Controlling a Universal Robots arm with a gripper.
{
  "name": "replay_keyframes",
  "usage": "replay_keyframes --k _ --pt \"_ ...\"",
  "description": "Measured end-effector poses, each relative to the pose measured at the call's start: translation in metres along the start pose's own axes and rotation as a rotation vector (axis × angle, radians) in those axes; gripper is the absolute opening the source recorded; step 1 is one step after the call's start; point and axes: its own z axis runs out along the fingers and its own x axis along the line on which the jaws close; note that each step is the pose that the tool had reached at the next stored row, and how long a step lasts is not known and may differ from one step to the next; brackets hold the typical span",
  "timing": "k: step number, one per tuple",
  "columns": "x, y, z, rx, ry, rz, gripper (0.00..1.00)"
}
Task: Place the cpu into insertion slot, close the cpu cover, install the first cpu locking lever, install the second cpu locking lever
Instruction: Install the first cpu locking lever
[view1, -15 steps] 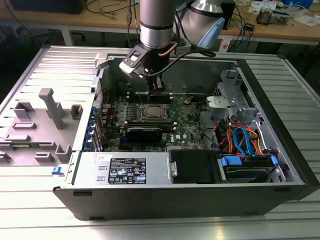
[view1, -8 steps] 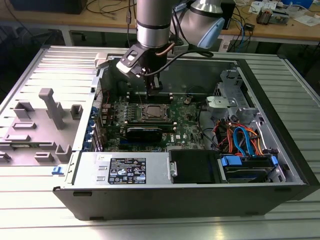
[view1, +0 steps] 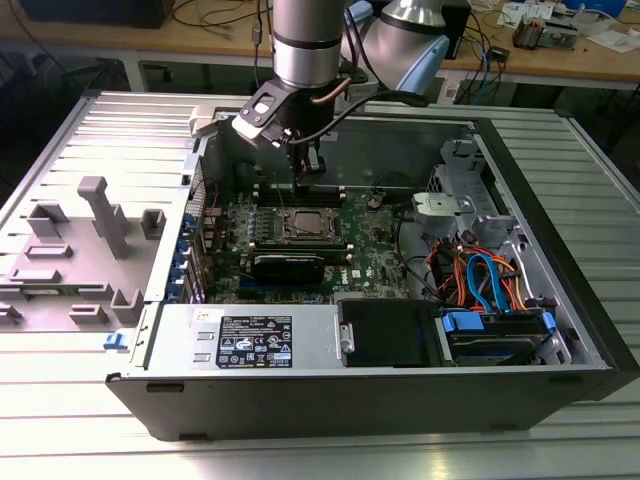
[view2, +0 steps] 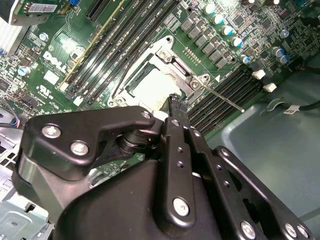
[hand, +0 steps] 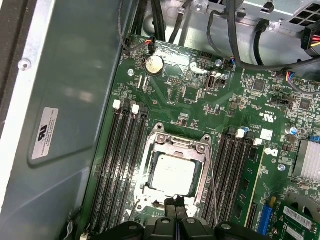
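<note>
The cpu (hand: 172, 173) lies flat in the insertion slot (hand: 158, 129) on the green motherboard, its silver top showing through the cut-out of the cpu cover (hand: 176, 146), which lies down over it. In the exterior view the slot (view1: 305, 226) sits mid-board. My gripper (hand: 175, 202) hovers at one edge of the socket, fingers pressed together with nothing between them. In the second wrist view a black fingertip (view2: 175, 101) stands just above the cpu (view2: 149, 88). A thin metal lever (view2: 226, 101) sticks out from the socket over the memory slots. Another wire lever (view2: 131, 67) runs along the opposite side.
Long black memory slots (hand: 120, 160) flank the socket on both sides. The case wall (hand: 65, 100) rises close by. Bundled cables (view1: 480, 280) and drive bays fill the exterior view's right, a power supply (view1: 250, 340) lies in front, and grey fixtures (view1: 90, 240) stand at the left.
</note>
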Motion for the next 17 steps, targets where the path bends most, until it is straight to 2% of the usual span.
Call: replay_keyframes --k 12,17 --pt "-0.0001 0.0000 0.0000 -0.0002 -0.0002 -0.009 0.11" --pt "-0.0001 0.0000 0.0001 -0.0051 -0.0018 -0.128 0.11"
